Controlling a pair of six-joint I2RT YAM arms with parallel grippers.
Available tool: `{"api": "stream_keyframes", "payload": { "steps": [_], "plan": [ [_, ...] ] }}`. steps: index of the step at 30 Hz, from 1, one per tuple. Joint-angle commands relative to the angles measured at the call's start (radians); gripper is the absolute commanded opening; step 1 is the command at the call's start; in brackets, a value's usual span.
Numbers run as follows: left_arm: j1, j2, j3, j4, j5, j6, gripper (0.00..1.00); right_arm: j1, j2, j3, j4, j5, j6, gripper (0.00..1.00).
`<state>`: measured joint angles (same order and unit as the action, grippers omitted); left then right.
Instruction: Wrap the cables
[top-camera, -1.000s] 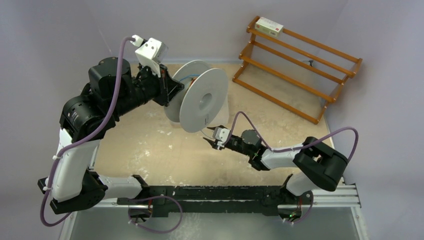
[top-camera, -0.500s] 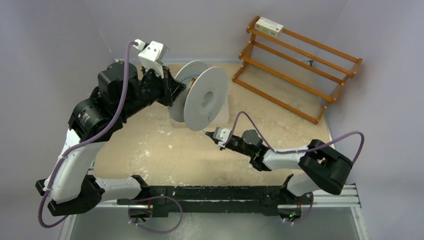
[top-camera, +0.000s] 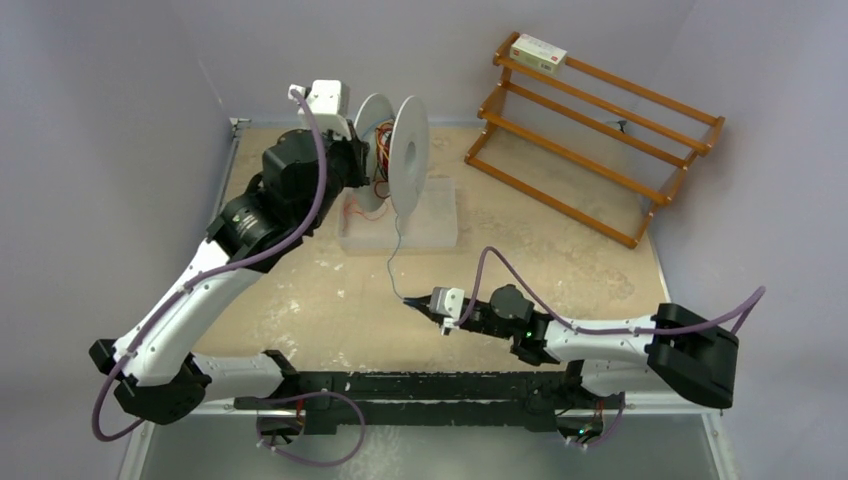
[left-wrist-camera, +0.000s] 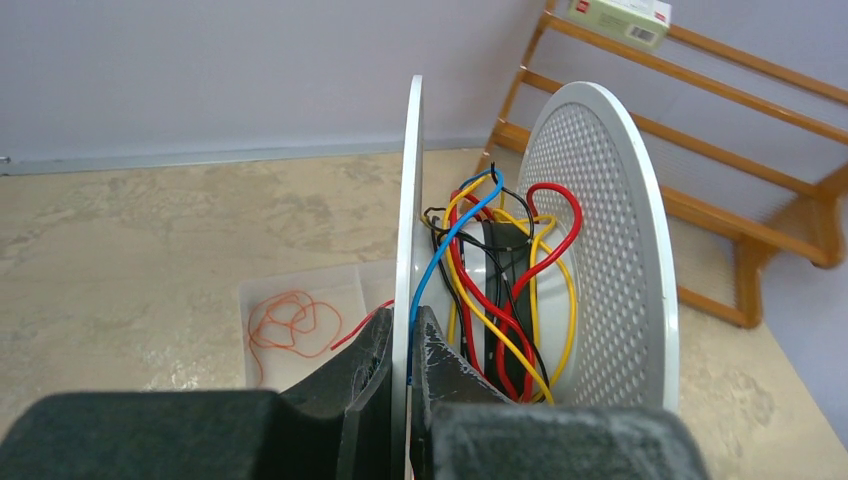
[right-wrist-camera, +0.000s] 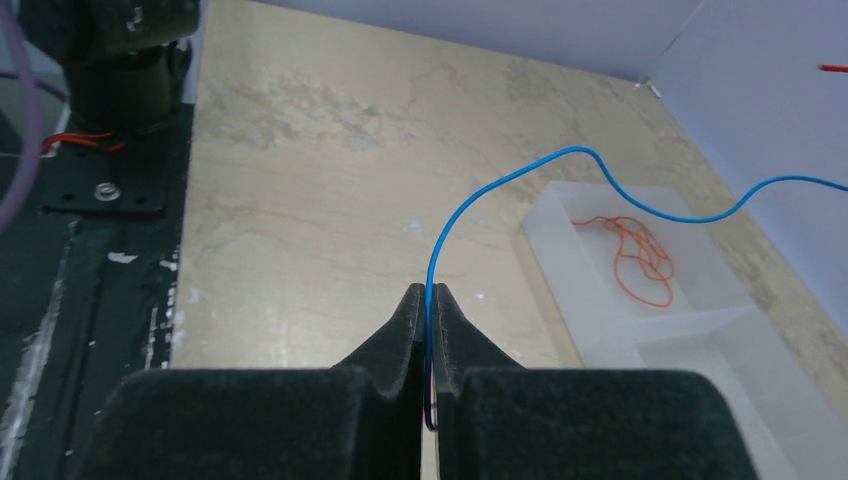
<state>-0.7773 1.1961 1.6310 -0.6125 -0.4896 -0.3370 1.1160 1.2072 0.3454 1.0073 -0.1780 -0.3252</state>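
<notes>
A white spool (top-camera: 405, 160) stands edge-on over a clear tray (top-camera: 440, 225). My left gripper (left-wrist-camera: 402, 325) is shut on its thin left flange (left-wrist-camera: 412, 200). Red, yellow and black cables (left-wrist-camera: 540, 250) are bunched round the core beside the perforated flange (left-wrist-camera: 610, 250). A blue cable (top-camera: 392, 262) runs from the spool down to my right gripper (top-camera: 415, 303). In the right wrist view that gripper (right-wrist-camera: 428, 292) is shut on the blue cable (right-wrist-camera: 500, 180). A thin orange cable (right-wrist-camera: 640, 260) lies curled in the tray (right-wrist-camera: 700, 330).
A wooden rack (top-camera: 600, 130) stands at the back right with a small box (top-camera: 538, 50) on its top rail. The arms' black base rail (top-camera: 450, 385) runs along the near edge. Purple hoses loop off both arms.
My right gripper has shut on the blue cable and drawn it back toward the near edge. The left arm has swung the spool round so it now stands edge-on.
</notes>
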Motion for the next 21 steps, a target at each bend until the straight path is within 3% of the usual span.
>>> {"api": "stream_keyframes", "payload": {
  "steps": [1, 13, 21],
  "plan": [
    [0.000, 0.013, -0.030, 0.308, -0.152, 0.013, 0.00, 0.071, -0.056, -0.001, -0.066, 0.042, 0.037, 0.00],
    [0.024, 0.127, -0.025, 0.424, -0.286, 0.107, 0.00, 0.298, -0.161, 0.081, -0.277, 0.164, 0.060, 0.00],
    [0.055, 0.218, -0.001, 0.323, -0.284, 0.160, 0.00, 0.443, -0.216, 0.241, -0.469, 0.281, 0.015, 0.00]
  ]
}}
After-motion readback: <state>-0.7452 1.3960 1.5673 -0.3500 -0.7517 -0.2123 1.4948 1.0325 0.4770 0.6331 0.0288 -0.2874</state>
